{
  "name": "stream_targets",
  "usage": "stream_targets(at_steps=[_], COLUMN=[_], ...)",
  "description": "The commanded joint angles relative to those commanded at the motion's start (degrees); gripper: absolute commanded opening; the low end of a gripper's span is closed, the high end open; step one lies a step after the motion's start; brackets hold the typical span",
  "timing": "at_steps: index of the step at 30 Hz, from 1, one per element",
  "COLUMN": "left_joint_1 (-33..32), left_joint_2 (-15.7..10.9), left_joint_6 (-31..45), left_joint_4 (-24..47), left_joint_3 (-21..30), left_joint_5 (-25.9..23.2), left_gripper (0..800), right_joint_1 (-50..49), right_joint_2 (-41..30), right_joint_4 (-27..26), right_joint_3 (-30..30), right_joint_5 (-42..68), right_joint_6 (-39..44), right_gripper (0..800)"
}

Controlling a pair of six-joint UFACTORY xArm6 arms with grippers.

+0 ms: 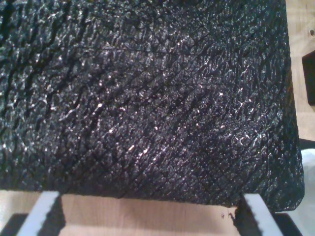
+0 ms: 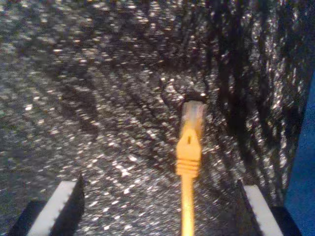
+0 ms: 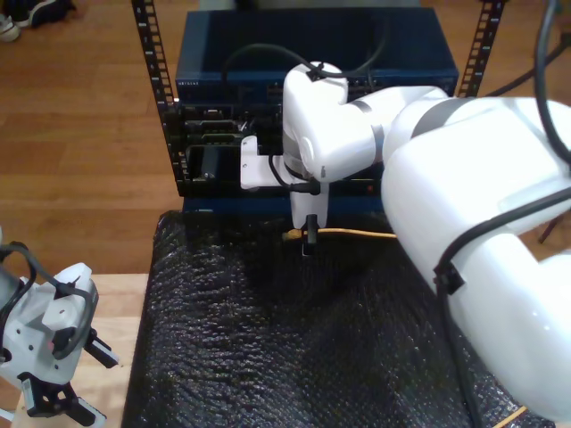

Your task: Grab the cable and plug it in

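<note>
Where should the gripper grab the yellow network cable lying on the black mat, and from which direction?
Judging by its pose, grip the yellow network cable at the ribbed boot behind the clear plug, coming straight down from above with my second gripper: it lies flat on the black textured mat, jaws open either side.

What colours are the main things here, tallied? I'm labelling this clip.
Yellow: 1, the cable
Black: 1, the foam mat
Blue: 1, the rack unit
White: 2, my first gripper and my second gripper
Total: 5

The cable [image 3: 343, 234] lies on the mat [image 3: 268, 339], its plug [image 2: 193, 114] between the second gripper's [image 2: 157, 206] fingers; the rack [image 3: 214, 116] stands behind.
</note>
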Motion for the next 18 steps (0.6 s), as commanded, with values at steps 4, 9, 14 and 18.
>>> stream_targets(at_steps=[4, 9, 14, 18], left_joint_1=[0.0, 0.0, 0.0, 0.0], left_joint_2=[0.0, 0.0, 0.0, 0.0], left_joint_6=[0.0, 0.1, 0.1, 0.1], left_joint_4=[0.0, 0.0, 0.0, 0.0], left_joint_3=[0.0, 0.0, 0.0, 0.0], left_joint_5=[-0.1, 0.0, 0.0, 0.0], left_gripper=[800, 800, 800, 800], right_joint_1=[-0.1, -0.1, -0.2, -0.2], right_joint_2=[1.2, 1.4, 1.4, 1.4], right_joint_4=[-0.1, -0.2, -1.6, -3.2], right_joint_3=[-1.5, -2.0, -1.8, -1.6], right_joint_5=[0.0, -0.1, -0.2, -0.3], right_joint_6=[0.0, 0.0, 0.2, 1.2], right_gripper=[671, 617, 560, 535])
